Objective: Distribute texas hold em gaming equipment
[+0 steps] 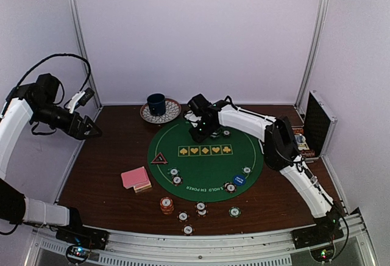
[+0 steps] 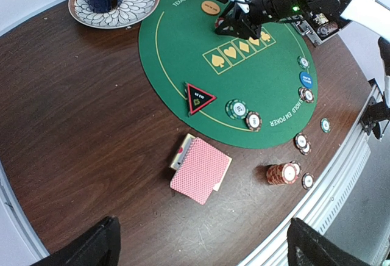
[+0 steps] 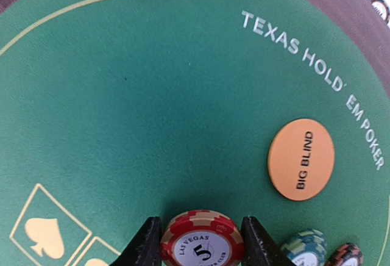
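Note:
My right gripper [image 3: 201, 248] is shut on a red poker chip [image 3: 201, 240], held flat between both fingers low over the far part of the green mat [image 1: 207, 167]. The orange "BIG BLIND" button [image 3: 301, 159] lies behind it, with a green chip [image 3: 304, 246] beside it. My left gripper [image 2: 204, 248] hangs open and empty, high over the table's left side. Pink-backed cards [image 2: 200, 169] lie below it, left of the mat. The black triangle [image 2: 198, 97], the blue button [image 2: 306, 79] and an orange chip stack [image 2: 281, 173] lie nearer the front.
A dark blue mug on a patterned plate [image 1: 159, 112] stands behind the mat. An open chip case [image 1: 317, 125] sits at the right edge. Single chips [image 1: 187, 230] are scattered along the mat's front rim and the table's near edge.

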`<action>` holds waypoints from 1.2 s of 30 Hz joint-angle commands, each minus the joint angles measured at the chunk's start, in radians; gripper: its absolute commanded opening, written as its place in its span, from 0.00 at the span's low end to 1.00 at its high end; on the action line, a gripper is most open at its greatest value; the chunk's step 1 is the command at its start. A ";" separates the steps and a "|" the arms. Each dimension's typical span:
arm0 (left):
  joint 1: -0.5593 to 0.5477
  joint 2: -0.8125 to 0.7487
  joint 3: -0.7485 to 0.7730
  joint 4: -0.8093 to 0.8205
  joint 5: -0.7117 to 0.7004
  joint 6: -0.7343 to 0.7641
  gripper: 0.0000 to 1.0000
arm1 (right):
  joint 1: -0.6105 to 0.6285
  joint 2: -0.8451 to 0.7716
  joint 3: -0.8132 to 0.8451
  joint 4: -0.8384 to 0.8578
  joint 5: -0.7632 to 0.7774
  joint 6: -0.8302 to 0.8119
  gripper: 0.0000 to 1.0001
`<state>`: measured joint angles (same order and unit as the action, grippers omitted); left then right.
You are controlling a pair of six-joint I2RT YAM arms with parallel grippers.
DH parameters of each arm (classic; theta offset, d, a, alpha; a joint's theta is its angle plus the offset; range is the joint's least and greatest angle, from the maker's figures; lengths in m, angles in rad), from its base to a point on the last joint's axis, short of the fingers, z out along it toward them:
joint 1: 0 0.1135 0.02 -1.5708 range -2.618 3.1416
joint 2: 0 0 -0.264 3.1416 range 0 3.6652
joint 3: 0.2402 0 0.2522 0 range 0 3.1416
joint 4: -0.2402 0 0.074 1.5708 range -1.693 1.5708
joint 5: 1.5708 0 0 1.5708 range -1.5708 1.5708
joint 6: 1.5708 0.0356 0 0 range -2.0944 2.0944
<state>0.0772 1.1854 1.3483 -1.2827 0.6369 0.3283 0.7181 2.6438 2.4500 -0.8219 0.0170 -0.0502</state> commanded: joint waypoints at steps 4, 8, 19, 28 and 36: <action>0.006 -0.008 -0.003 0.006 0.020 0.009 0.98 | -0.018 0.048 0.031 0.011 0.029 0.003 0.16; 0.006 -0.005 -0.006 0.005 0.020 0.010 0.98 | -0.026 0.060 0.038 0.006 0.032 0.012 0.17; 0.006 0.011 0.005 0.006 0.009 0.001 0.98 | -0.031 0.060 0.037 0.002 0.021 0.024 0.39; 0.006 0.019 0.005 0.006 -0.007 0.001 0.98 | -0.027 0.000 0.010 0.033 0.002 0.030 0.67; 0.006 0.032 0.011 0.005 -0.019 -0.008 0.98 | -0.001 -0.099 -0.022 0.047 0.004 0.013 0.75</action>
<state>0.0772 1.2129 1.3483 -1.2827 0.6258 0.3271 0.7025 2.6514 2.4470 -0.7994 0.0147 -0.0273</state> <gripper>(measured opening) 0.975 0.738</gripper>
